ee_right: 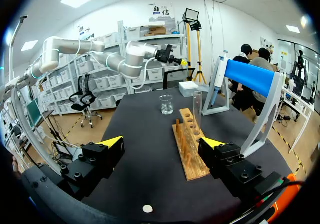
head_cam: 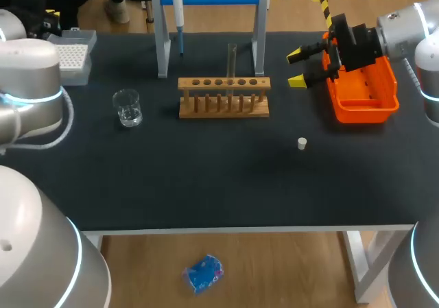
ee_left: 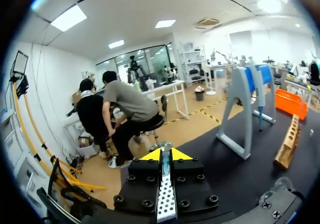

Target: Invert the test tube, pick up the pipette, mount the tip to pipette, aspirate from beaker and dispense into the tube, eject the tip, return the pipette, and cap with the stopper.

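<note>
— Where is the test tube [head_cam: 232, 60] sitting?
— It is standing in the wooden rack [head_cam: 223, 97], mid-desk [head_cam: 206, 178]. Getting a tip for the pipette looks like the step in hand.
— The end effectors?
— The right end effector [head_cam: 296, 68] is gaping wide beside the orange bin [head_cam: 363, 95], facing the rack. The left end effector [ee_left: 165, 155] is pinching shut on something thin. Next, the right one is needing to straddle the pipette, then close.

No writing, label, number or sign can be read on the tabletop [head_cam: 206, 178] or on anything that stands on it.
</note>
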